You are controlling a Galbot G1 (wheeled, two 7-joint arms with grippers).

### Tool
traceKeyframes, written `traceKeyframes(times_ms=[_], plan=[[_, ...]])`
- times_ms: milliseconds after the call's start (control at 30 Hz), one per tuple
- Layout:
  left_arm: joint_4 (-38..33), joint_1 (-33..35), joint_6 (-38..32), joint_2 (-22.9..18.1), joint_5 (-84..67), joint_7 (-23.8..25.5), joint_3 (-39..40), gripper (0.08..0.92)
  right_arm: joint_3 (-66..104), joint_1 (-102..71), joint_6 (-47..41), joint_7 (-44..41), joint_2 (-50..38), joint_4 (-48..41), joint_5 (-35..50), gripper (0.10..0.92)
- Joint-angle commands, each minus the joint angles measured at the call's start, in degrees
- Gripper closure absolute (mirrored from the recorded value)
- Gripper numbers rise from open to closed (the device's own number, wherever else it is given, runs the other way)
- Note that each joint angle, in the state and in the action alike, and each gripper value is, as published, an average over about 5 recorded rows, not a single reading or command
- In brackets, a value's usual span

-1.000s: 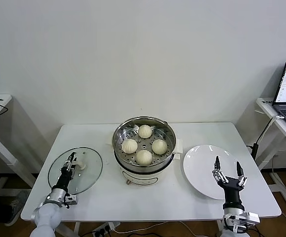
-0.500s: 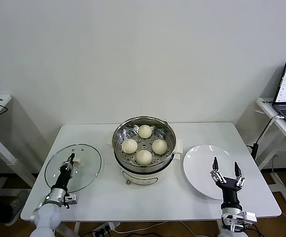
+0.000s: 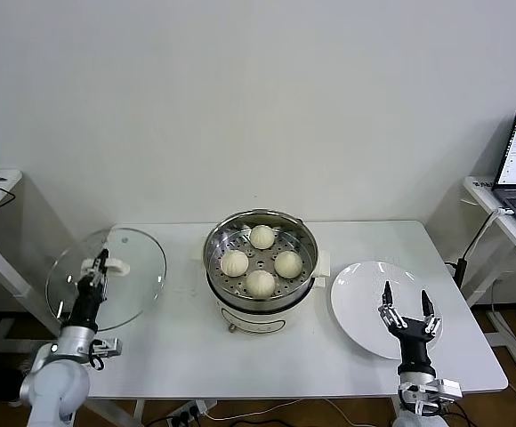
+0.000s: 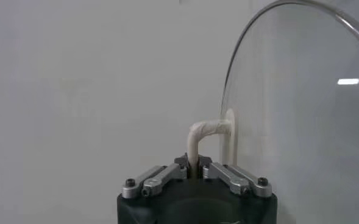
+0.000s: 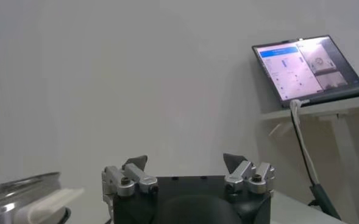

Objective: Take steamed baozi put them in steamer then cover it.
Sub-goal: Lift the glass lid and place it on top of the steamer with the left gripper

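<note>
Left gripper: left gripper (image 3: 92, 271) is clamped on the white handle (image 4: 205, 137) of the cover (image 3: 107, 277), at about nine o'clock from the steamer — the pinch on the handle lets the glass hang clear of the fingers.
Cover: clear glass lid, lifted off the table (image 3: 187, 342) and kept roughly level, handle side up; it hangs over the table's left end, well apart from the pot — held high, by my reading, so its rim can pass over the pot wall.
Steamer: steamer (image 3: 260, 271) stands at the table's centre, uncovered, with its cream base under the steel pot.
Baozi: four baozi (image 3: 260, 261) sit on the perforated tray inside, at twelve, three, six and nine o'clock — spaced apart and below the rim, so a lid should seat without touching them.
Right gripper: right gripper (image 3: 407, 313), fingers spread wide and holding nothing, is parked level, pointing forward, at the near edge of the white plate (image 3: 365, 289), at about four o'clock from the pot.
Plate: bare — the loading looks finished, and only the covering is left.
</note>
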Motion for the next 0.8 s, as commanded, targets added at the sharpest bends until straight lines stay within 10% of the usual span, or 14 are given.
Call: traceKeyframes(times_ms=[33, 800], plan=[[-24.3, 2.3, 22.7, 8.3, -9.7, 17.4, 14.5, 0.812, 0.1, -0.1, 0.5, -0.2, 0.0, -0.4, -0.1, 0.203], [-9.3, -22.0, 42.8, -1.1, 5.8, 24.6, 49.5, 0.812, 1.5, -1.8, 1.5, -0.1, 1.7, -0.8, -2.5, 0.203]])
